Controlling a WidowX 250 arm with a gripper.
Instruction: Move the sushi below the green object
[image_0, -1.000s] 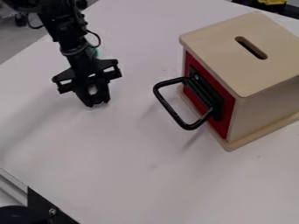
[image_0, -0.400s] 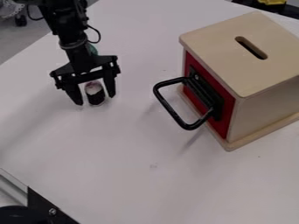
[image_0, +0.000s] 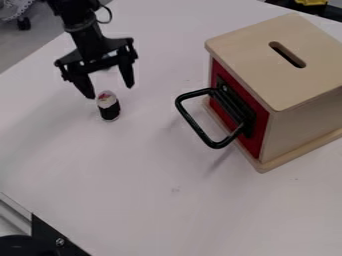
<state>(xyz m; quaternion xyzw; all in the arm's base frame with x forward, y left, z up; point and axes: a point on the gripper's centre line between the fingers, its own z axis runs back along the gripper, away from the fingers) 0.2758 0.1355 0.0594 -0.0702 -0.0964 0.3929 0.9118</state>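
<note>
The black gripper (image_0: 110, 92) hangs over the left part of the table with its two fingers spread apart and nothing between them. Just below its fingertips the sushi (image_0: 108, 106), a small roll with a black wrap and a white and reddish top, stands upright on the table. The green object is mostly hidden behind the gripper; I cannot make out its shape.
A wooden box (image_0: 287, 60) with a slot in its top and a red front stands at the right. Its black handle (image_0: 200, 132) sticks out toward the middle of the white table (image_0: 153, 200). A dark metal piece (image_0: 57, 240) lies at the lower left corner.
The gripper was closed around the sushi, then opened and rose up and away from it. The sushi stays standing on the table.
</note>
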